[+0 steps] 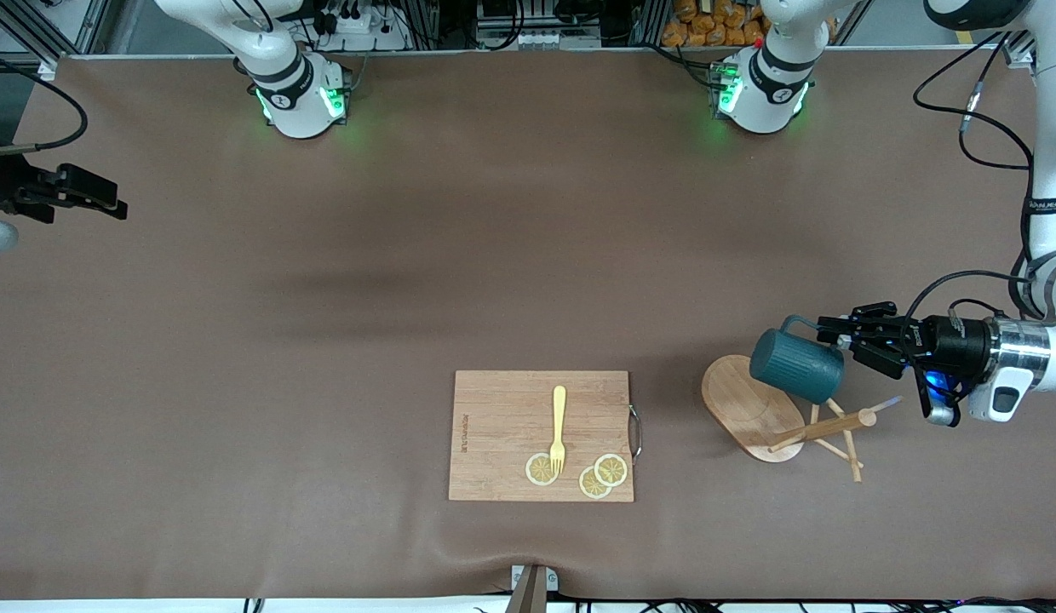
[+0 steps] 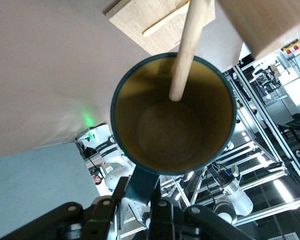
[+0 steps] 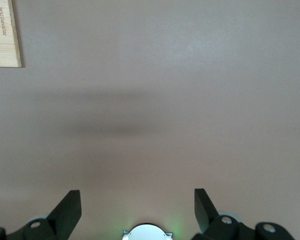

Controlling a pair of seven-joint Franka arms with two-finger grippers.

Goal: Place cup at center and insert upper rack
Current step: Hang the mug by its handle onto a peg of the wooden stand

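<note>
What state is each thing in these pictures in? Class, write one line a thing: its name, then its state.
cup: tipped on its side in the air, held by its handle, over the rack's base.
upper rack: standing upright on the table.
left gripper: shut on the cup's handle.
right gripper: open, holds nothing, waits over bare table.
cutting board: flat on the table.
fork: lying on the board.
lemon slices: flat on the board.

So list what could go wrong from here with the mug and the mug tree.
1. The left gripper holds the teal mug only by its handle, tipped on its side over the mug tree; it could swing or slip.
2. In the left wrist view a wooden peg pokes into the mug's mouth, so pulling away sideways might snag and drag the tree.
3. The tree is standing upright near the cutting board; it could tip when nudged.

The right gripper waits, open.
</note>
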